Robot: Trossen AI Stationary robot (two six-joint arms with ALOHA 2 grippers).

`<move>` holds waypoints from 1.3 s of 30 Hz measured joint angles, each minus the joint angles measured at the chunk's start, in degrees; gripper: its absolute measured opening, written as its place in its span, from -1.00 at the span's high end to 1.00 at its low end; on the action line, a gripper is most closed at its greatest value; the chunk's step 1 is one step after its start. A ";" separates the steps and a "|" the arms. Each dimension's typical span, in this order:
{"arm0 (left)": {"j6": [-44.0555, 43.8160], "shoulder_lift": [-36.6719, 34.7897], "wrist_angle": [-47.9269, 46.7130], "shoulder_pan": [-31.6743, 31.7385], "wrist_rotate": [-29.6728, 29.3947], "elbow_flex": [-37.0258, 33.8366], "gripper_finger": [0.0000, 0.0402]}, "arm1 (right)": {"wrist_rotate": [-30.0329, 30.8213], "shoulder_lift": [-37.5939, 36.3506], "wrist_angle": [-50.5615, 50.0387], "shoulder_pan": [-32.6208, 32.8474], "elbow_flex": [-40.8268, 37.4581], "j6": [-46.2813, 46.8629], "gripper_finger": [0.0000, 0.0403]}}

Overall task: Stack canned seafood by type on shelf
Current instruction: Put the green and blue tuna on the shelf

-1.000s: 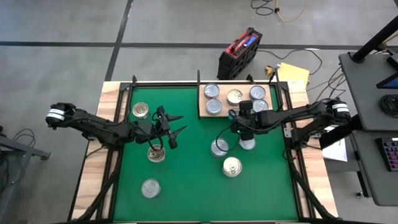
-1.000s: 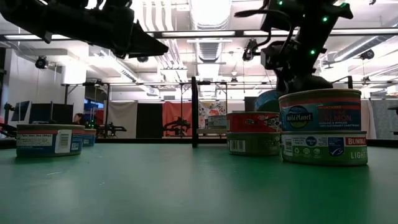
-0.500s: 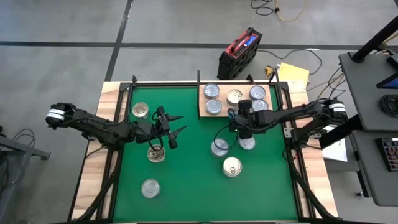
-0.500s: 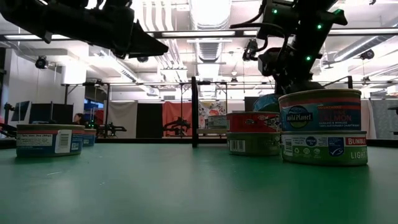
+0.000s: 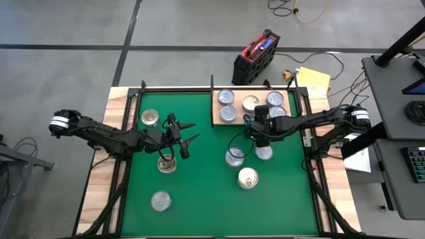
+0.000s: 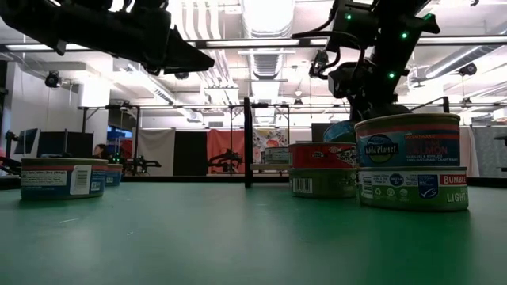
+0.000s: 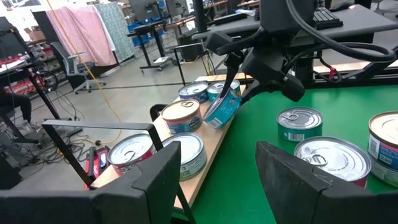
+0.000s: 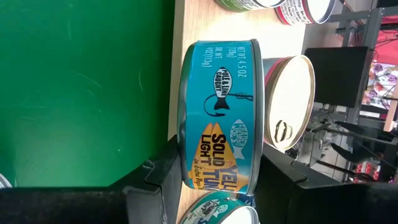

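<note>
The shelf is a pale wooden board at the mat's far right, with several tins standing on it. My right gripper is at the shelf's near edge, shut on a teal tuna can. In the left wrist view this can is tilted over the board's edge. More cans stand on the green mat: a gold-lidded one and silvery ones. My left gripper hovers open over the mat's left half, holding nothing. My right gripper pinches the teal can between its two fingers, which lie on the can's two flat faces, with the labelled side wall showing between them. The fingers slant down from the table's right. The can is tilted on edge. I cannot tell whether its lower rim touches the shelf.
Two more cans sit on the mat just near of my right gripper. In the low view, two-high stacks of cans show on the right. A dark frame runs along the mat's edges. A red-black case lies on the floor beyond.
</note>
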 joint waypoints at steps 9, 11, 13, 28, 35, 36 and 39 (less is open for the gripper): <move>-0.15 0.00 -0.18 0.02 0.02 0.00 0.04 | 0.00 0.00 0.15 0.00 0.00 -0.09 0.25; -0.15 0.00 -0.21 0.02 0.03 0.00 0.04 | 0.00 0.00 0.26 0.00 0.00 -0.11 0.26; -0.17 0.00 -0.34 0.00 0.04 0.00 0.04 | 0.00 0.00 0.28 0.00 0.00 -0.13 0.26; -0.23 0.00 -0.75 0.01 0.07 0.00 0.04 | -0.41 -0.02 0.71 0.00 0.00 0.05 0.15; -1.07 0.00 -1.03 0.02 0.09 0.00 0.04 | -1.54 -0.02 0.79 0.00 0.00 2.08 0.11; -1.07 0.00 -1.03 0.02 0.09 0.00 0.04 | -1.53 -0.02 0.79 -0.01 0.00 2.10 0.10; -1.23 0.00 -1.03 0.02 0.09 0.00 0.04 | -1.55 -0.02 0.76 0.00 0.00 2.05 0.06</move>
